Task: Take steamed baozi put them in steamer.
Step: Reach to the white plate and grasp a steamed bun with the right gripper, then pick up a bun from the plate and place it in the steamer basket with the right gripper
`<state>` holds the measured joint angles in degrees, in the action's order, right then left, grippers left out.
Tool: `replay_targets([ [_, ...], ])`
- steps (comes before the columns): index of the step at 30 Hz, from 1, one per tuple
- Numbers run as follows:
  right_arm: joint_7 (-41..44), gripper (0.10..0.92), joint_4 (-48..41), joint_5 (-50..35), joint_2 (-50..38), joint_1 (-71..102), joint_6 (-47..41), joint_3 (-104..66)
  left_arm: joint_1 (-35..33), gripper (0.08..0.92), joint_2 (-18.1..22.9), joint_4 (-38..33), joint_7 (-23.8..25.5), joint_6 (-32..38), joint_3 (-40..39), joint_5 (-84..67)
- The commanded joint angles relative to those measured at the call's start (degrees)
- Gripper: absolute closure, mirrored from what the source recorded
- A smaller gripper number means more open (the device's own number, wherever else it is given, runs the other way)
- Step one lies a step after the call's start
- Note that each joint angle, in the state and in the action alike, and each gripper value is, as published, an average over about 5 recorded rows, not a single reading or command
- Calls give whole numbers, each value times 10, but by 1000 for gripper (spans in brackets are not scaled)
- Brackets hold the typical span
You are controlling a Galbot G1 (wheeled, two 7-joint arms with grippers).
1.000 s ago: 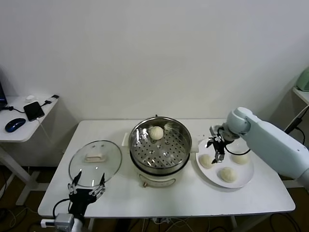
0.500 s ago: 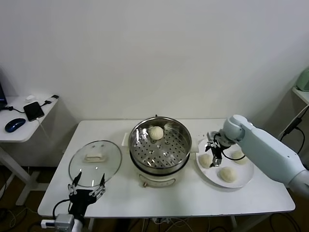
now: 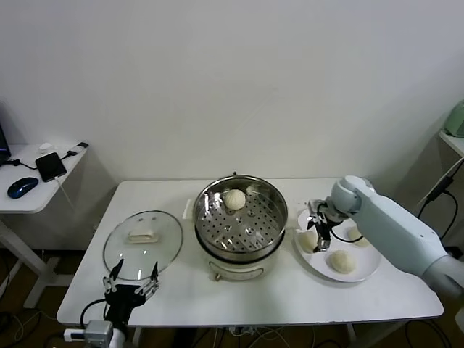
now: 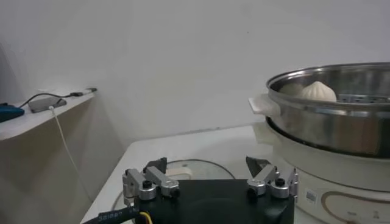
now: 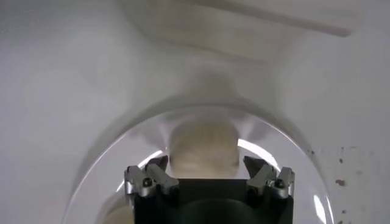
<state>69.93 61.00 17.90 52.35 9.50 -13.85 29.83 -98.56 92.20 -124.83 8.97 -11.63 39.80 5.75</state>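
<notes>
Baozi look: small, smooth, domed cream-white buns; one baozi in the steamer (image 3: 234,199) lies on the perforated tray at its far side, and the pale bun shape just beside it is only its reflection in the shiny wall.
Steamer look: the steamer (image 3: 240,227) is a round shiny steel pot on a cream-white base, uncovered.
Left gripper: the left gripper (image 3: 131,278) is parked well above the table's near-left edge, fingers spread, nothing between them.
Glass lid: the glass lid (image 3: 143,243) with a white handle lies flat just beyond the left gripper, between it and the steamer.
Surface and room: white table (image 3: 290,290) against a plain white wall; a side shelf (image 3: 36,188) far off to the left gripper's outer side carries a phone and a blue mouse.
Right gripper: the right gripper (image 3: 321,230) points down over the white plate (image 3: 366,270), jaws wide, released.
Plate baozi: the targeted baozi (image 5: 203,149) sits directly beneath the right gripper's parted fingers; whether they touch it cannot be told. Another plate baozi (image 3: 341,262) lies near, toward the table's front edge, and a third is partly hidden behind the arm.
</notes>
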Motion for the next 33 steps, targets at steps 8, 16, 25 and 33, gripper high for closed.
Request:
replay_targets([
  [8,-5,234,-16,5,8,5,2,-4,0,177,2,3,0,0,-2,2],
  [16,-3,442,-2,-9,-4,-4,-2,-5,0,177,2,3,-1,1,-5,6],
  [25,12,462,67,-89,-78,-117,-30,77,14,177,3,2,-1,1,-18,11],
  [33,34,440,136,-266,-119,-392,-81,307,24,177,0,-4,-5,0,-16,19],
])
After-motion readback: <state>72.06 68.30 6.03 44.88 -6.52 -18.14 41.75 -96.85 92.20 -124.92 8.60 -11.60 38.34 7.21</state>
